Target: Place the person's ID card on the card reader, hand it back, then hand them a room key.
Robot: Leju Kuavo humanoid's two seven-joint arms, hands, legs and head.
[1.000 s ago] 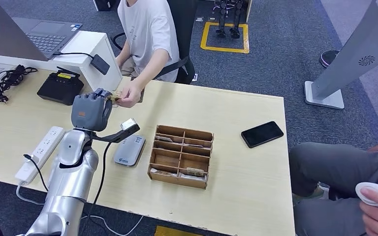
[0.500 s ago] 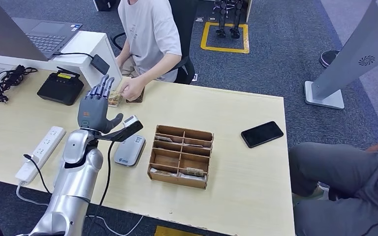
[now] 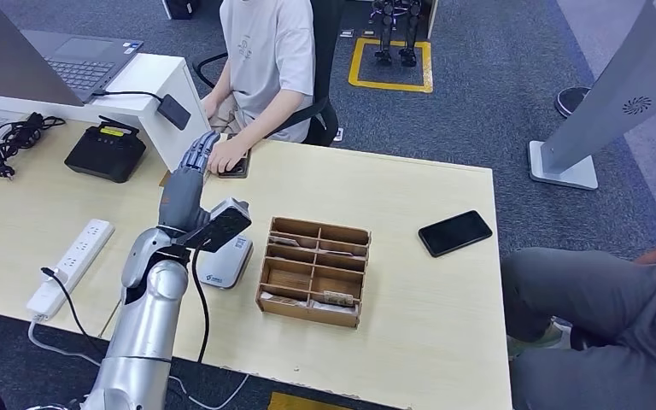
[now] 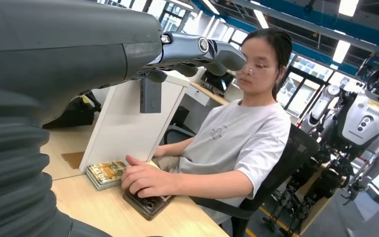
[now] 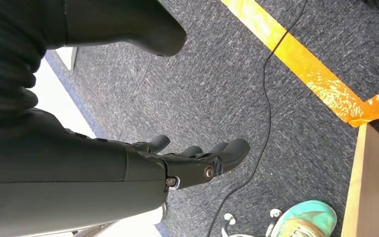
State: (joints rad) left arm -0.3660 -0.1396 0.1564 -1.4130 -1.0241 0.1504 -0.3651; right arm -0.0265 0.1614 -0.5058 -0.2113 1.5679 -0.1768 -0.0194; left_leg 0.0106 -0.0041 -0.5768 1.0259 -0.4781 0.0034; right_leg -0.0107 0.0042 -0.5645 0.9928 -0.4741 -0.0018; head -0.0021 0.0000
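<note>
L hand (image 3: 190,181) empty, fingers apart, over desk near person's hand (image 3: 226,157). R hand (image 5: 197,160) hangs, loosely apart. Next judged: key from wooden organizer (image 3: 313,271); approach from above, pinch one only.

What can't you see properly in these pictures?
- Card by the person's hand: left wrist view, print too small to read; in the head view the left hand covers that spot.
- Wooden organiser: head view, contents of its compartments too small to identify.
- Card reader: head view, partly hidden by the wrist camera.
- Right hand: right wrist view, hangs over the carpet; its palm side is turned away.
</note>
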